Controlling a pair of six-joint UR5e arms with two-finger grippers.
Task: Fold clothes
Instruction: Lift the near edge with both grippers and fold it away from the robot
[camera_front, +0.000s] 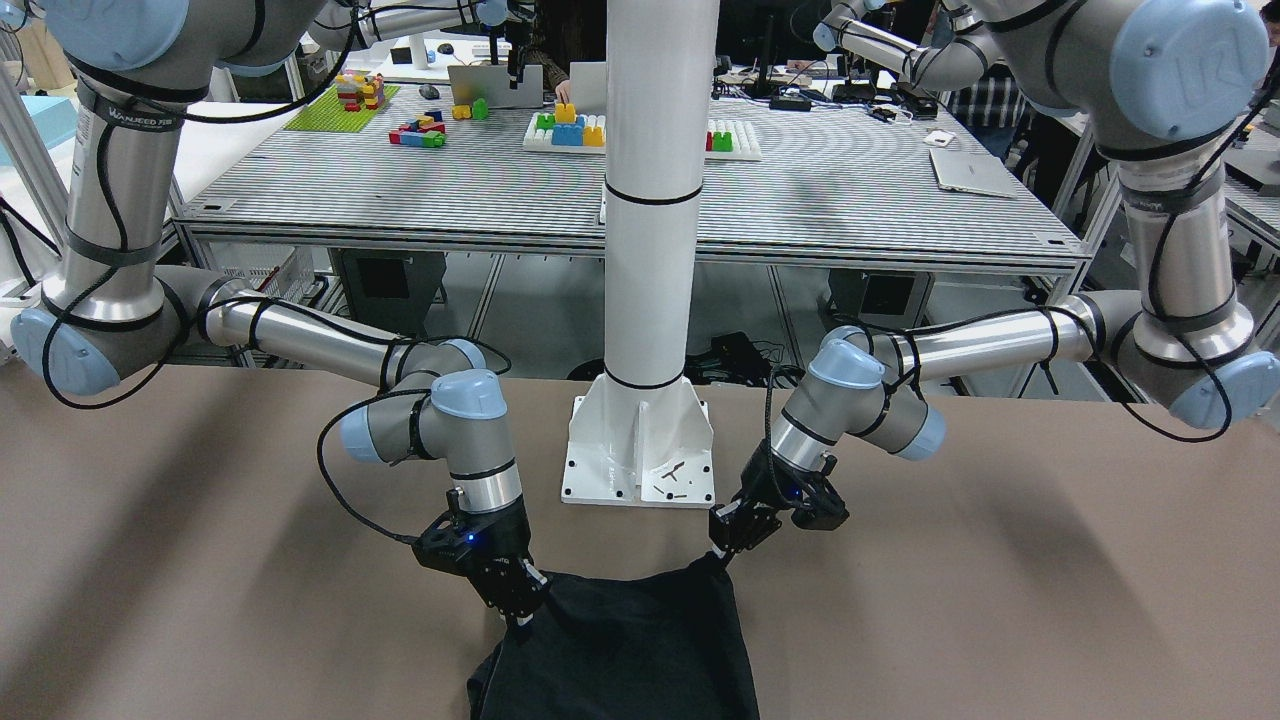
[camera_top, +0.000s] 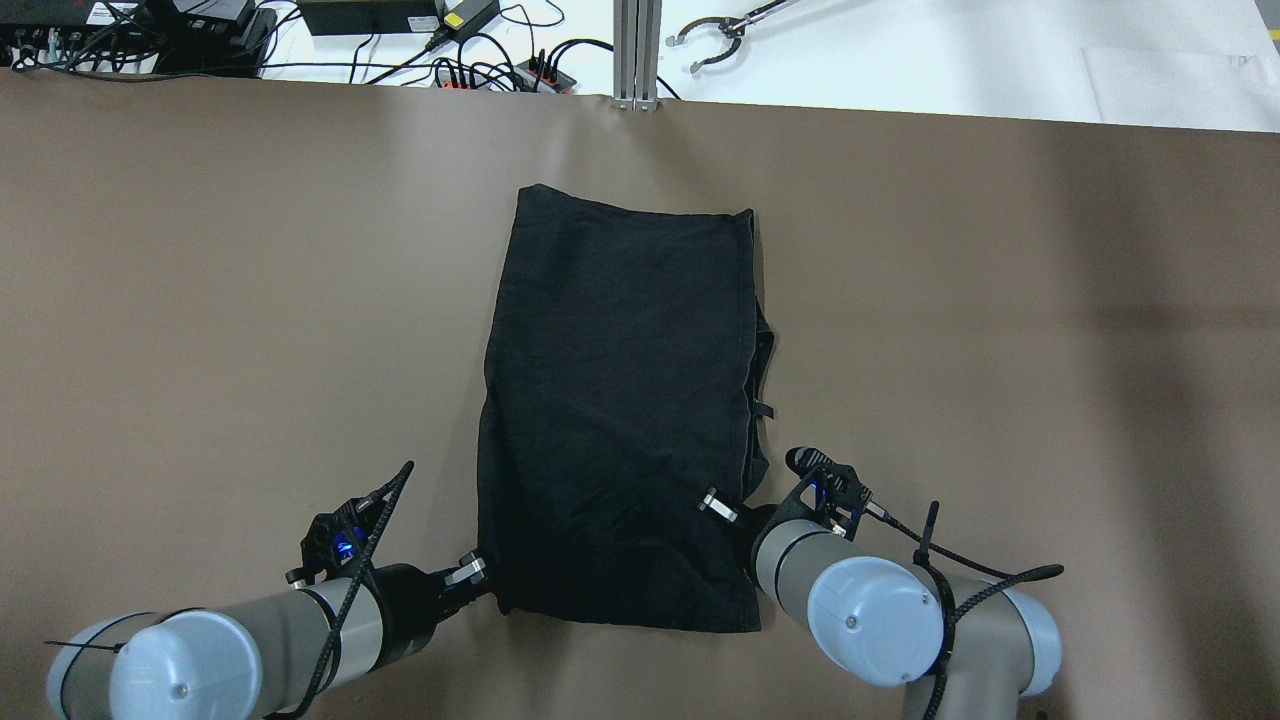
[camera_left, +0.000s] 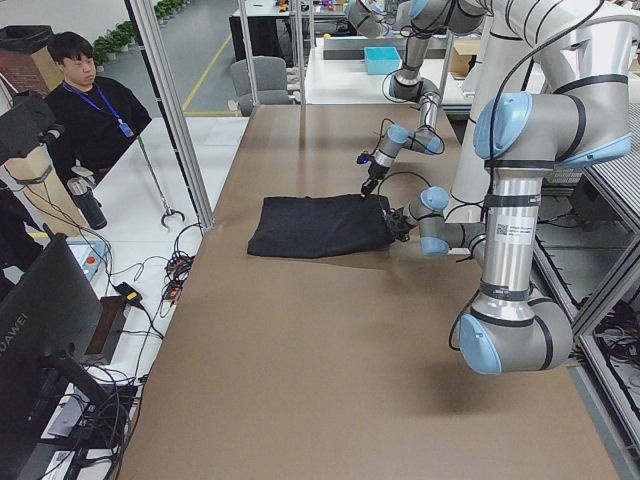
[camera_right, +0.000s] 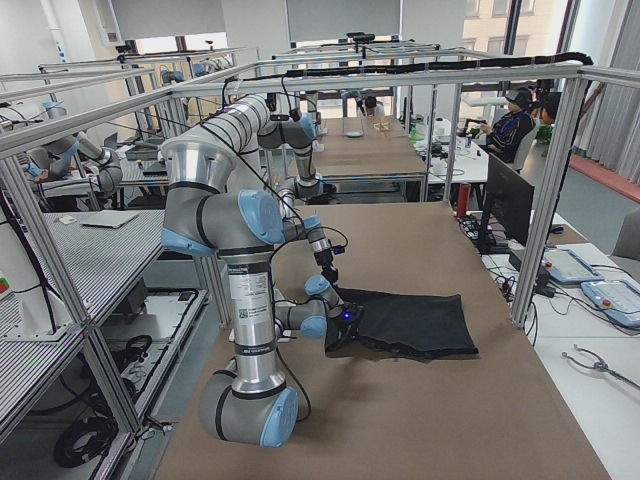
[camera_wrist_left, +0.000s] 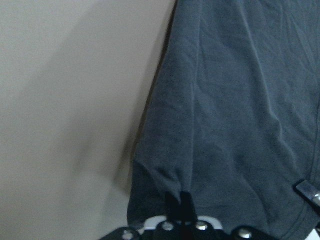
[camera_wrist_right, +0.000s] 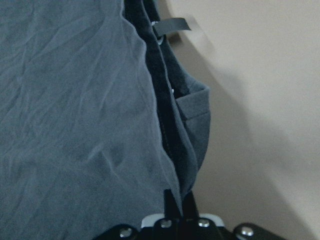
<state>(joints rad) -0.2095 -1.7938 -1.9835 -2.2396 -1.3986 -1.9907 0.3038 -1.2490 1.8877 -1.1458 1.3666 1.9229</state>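
The left gripper (camera_wrist_left: 178, 201) has its two fingers drawn narrowly together with a pinch of black cloth caught between them; a small pucker rises in the fabric just above the tips. In the overhead view this gripper (camera_top: 478, 578) sits at the near left corner of the garment (camera_top: 620, 400), low over the table (camera_top: 200, 300). From the front, the cloth rises to a small peak where it is gripped.

The right gripper (camera_wrist_right: 180, 201) is likewise nearly closed, with its fingers clamped on the layered right edge of the garment. Overhead it (camera_top: 728, 512) meets that edge a little farther from the robot than the left gripper does.

The garment lies in the middle of the brown table as a long dark rectangle, its near end lifted and its length running away from the robot. Its surface is lightly wrinkled. Along its right side, further layers show beyond the top one, and a small tab (camera_wrist_right: 170, 25) sticks out from them.

In the front view, the white pillar (camera_front: 655, 200) stands on its base plate (camera_front: 640, 450) just behind the garment's near edge, between the two arms. In the left side view, a person (camera_left: 95, 110) sits beyond the far side of the table.
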